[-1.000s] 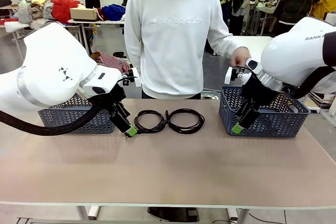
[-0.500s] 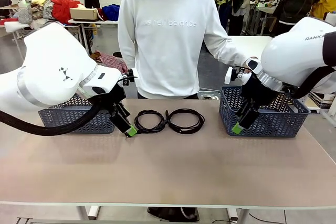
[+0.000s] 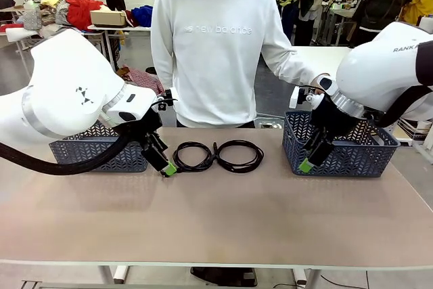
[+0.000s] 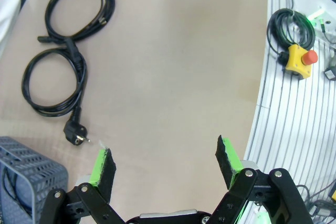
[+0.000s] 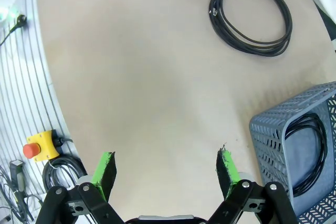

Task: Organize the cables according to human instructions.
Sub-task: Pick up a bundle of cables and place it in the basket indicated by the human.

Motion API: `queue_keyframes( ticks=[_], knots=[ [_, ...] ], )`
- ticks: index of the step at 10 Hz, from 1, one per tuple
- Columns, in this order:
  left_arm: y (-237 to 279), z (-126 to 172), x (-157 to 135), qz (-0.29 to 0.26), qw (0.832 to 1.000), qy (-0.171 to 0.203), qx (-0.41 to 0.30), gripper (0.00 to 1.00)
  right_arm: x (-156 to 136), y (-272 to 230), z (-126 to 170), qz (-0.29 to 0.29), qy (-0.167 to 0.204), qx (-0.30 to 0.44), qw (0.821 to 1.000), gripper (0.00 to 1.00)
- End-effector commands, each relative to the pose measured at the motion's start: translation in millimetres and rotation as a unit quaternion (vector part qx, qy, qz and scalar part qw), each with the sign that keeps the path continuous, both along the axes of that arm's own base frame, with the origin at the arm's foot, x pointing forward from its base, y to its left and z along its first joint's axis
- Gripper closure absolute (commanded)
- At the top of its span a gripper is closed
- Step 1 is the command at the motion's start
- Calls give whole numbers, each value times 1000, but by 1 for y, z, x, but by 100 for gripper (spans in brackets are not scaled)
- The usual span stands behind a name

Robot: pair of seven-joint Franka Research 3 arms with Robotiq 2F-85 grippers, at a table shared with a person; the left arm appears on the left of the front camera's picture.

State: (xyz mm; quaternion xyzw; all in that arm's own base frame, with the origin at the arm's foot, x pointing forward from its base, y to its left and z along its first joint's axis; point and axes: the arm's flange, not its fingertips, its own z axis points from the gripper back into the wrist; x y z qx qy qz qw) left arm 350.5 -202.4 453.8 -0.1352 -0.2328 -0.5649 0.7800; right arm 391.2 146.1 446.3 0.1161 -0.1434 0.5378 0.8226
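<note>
Two black cable coils lie side by side at the table's middle: the left coil (image 3: pixel 193 156) and the right coil (image 3: pixel 238 156). In the left wrist view the nearer coil (image 4: pixel 52 87) ends in a chunky round plug (image 4: pixel 76 136), and the farther coil (image 4: pixel 79 9) lies beyond it. My left gripper (image 3: pixel 168 168) hovers open just left of the left coil, its green pads (image 4: pixel 102 163) wide apart and nothing between them. My right gripper (image 3: pixel 306 165) hangs open in front of the right basket (image 3: pixel 338 157). A third coil (image 5: pixel 310 150) lies in that basket, and the right coil (image 5: pixel 251 17) shows farther off.
A second blue-grey basket (image 3: pixel 98 156) stands at the left behind my left arm. A person in a white sweater (image 3: pixel 213 45) stands at the far edge, one hand (image 3: pixel 316 80) by my right arm's wrist. A yellow stop button (image 4: pixel 299 59) sits beyond the table's edge.
The person has shifted a little to the left, with the arm still stretched towards my right arm. Both arms and the coils are where they were.
</note>
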Motion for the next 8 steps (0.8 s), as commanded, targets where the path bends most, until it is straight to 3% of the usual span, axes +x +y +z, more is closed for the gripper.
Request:
queue_keyframes(
  ticks=[1, 5, 8],
  knots=[
    [2, -2, -1, 3, 1000, -1, 0, 0, 0, 0, 0, 0, 0, 0, 1000, 0],
    [2, -2, -1, 3, 1000, -1, 0, 0, 42, 44, 7, -7, 37, -23, 999, 0],
    [2, -2, -1, 3, 1000, -1, 0, 0, 78, 85, 1, -55, 64, -66, 994, 0]
  ],
)
